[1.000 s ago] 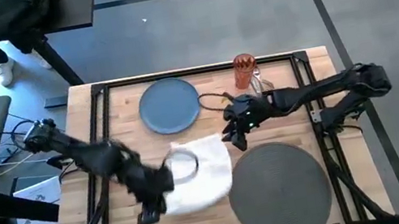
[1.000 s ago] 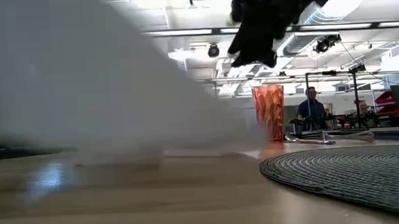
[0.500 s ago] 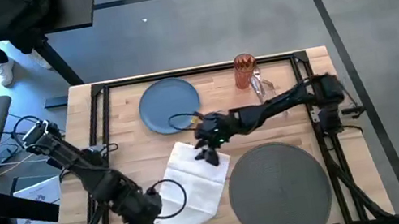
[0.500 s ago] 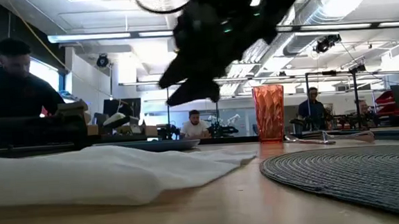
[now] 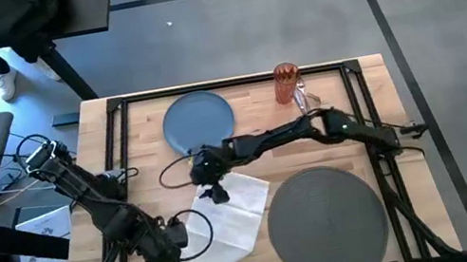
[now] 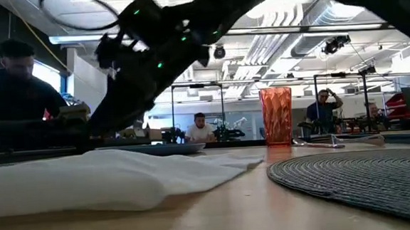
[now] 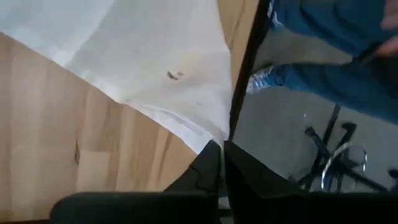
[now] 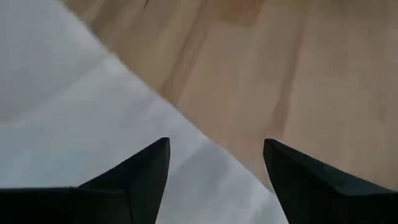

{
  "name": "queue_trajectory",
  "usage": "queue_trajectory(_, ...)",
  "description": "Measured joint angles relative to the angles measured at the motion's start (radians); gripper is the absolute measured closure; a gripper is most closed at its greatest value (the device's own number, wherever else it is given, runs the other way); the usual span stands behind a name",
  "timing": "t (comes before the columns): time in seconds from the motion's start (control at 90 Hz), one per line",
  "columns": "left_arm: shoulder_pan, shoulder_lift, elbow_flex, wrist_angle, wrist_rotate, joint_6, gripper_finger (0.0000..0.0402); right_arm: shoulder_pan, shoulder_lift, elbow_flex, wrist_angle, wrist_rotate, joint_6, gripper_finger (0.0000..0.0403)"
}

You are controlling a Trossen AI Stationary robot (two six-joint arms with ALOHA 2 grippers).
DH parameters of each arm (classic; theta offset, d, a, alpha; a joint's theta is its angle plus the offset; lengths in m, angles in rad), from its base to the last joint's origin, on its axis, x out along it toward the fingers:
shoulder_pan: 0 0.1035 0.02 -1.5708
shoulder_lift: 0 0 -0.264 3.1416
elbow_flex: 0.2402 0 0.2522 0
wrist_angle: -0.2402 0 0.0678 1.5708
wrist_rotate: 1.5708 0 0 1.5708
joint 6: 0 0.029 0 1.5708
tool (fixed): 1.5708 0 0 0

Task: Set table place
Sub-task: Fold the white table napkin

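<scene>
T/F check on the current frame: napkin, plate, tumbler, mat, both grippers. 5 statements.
1. The white napkin lies on the table beside the dark grey mat, not on it. True.
2. The blue plate sits on the mat. False: it lies on bare wood at the far side.
3. The right gripper is open over the napkin's edge. True.
4. The orange tumbler lies tipped over. False: it stands upright.
5. The left gripper is wide open. False: its fingers are shut.
</scene>
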Motion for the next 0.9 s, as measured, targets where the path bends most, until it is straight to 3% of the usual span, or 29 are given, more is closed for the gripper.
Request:
queue_trajectory(0.133, 0.0, 0.0, 0.0, 0.001, -0.038, -0.016, 0.0401, -0.008, 0.073, 0.125, -0.17, -0.012, -0.048, 0.0163)
queue_trajectory(0.244, 0.0, 0.0, 0.0, 0.001, -0.047, -0.017, 0.0401, -0.016, 0.091, 0.162, -0.269, -0.021, -0.089, 0.0192)
queue_trajectory(0.333, 0.0, 0.0, 0.0, 0.001, -0.048, -0.026, 0.0401, -0.018, 0.091, 0.164, -0.311, 0.006, -0.114, 0.024)
queue_trajectory(0.478, 0.0, 0.0, 0.0, 0.001, -0.055, -0.06, 0.0402, -0.017, 0.09, 0.21, -0.455, 0.016, -0.109, 0.0365)
queue_trajectory(0.522, 0.0, 0.0, 0.0, 0.0, -0.059, -0.075, 0.0402, -0.014, 0.091, 0.238, -0.515, 0.021, -0.102, 0.0387)
queue_trajectory(0.667, -0.005, 0.0, 0.001, -0.026, -0.082, -0.123, 0.0401, 0.007, 0.085, 0.351, -0.7, 0.095, -0.093, 0.0397)
queue_trajectory(0.9, -0.035, -0.001, 0.002, -0.141, -0.167, -0.157, 0.0402, 0.017, -0.033, 0.157, -0.805, 0.028, -0.045, 0.0386)
